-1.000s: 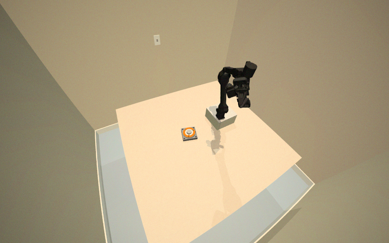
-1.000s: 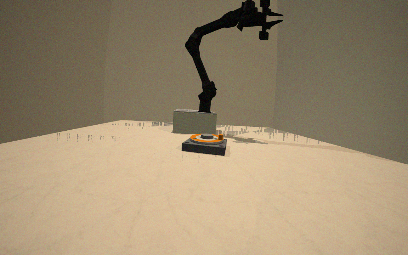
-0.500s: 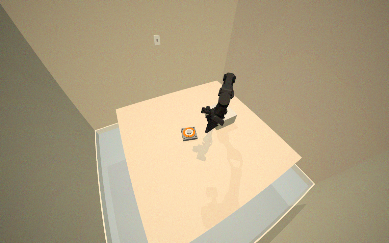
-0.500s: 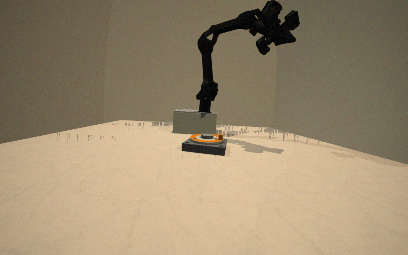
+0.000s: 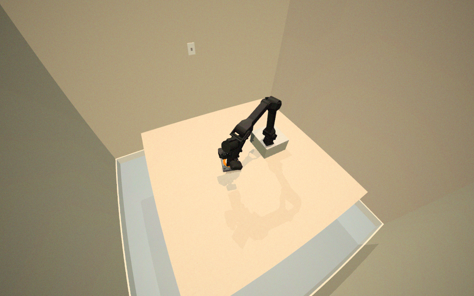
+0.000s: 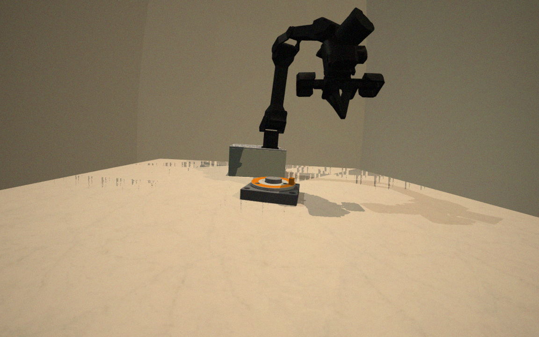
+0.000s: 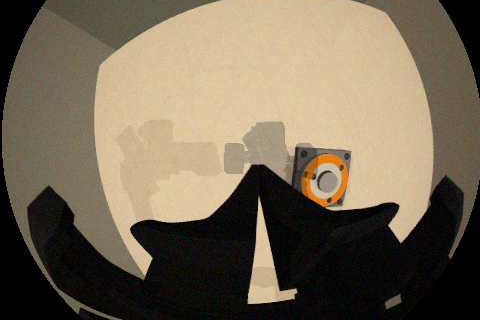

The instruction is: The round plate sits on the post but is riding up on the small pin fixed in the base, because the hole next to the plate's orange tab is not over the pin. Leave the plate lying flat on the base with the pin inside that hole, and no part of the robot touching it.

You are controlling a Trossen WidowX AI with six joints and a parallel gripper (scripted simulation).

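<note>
While the gripper (image 6: 341, 113) hangs high above the bench (image 6: 137, 260) with its fingers pinched down to a point and nothing between them, the real work has not begun. The round plate (image 6: 272, 183), grey with an orange ring, sits on the post (image 6: 274, 180) of the dark square base (image 6: 269, 194), which lies toward the middle of the bench, just in front of the grey pedestal (image 6: 256, 160) that carries the arm near the far edge. The orange tab (image 6: 291, 180) stands up at the plate's right rim in the exterior view. From the wrist view the plate shows just past the closed fingertips, well below them, with small holes around its ring; which hole belongs to the pin, and the pin itself, are too small to make out. So, my read: 0 steps of the fix are done. Still to come are the descent, a nudge on the tab to turn the plate until the hole drops over the pin, then a clean retreat so nothing touches it.
</note>
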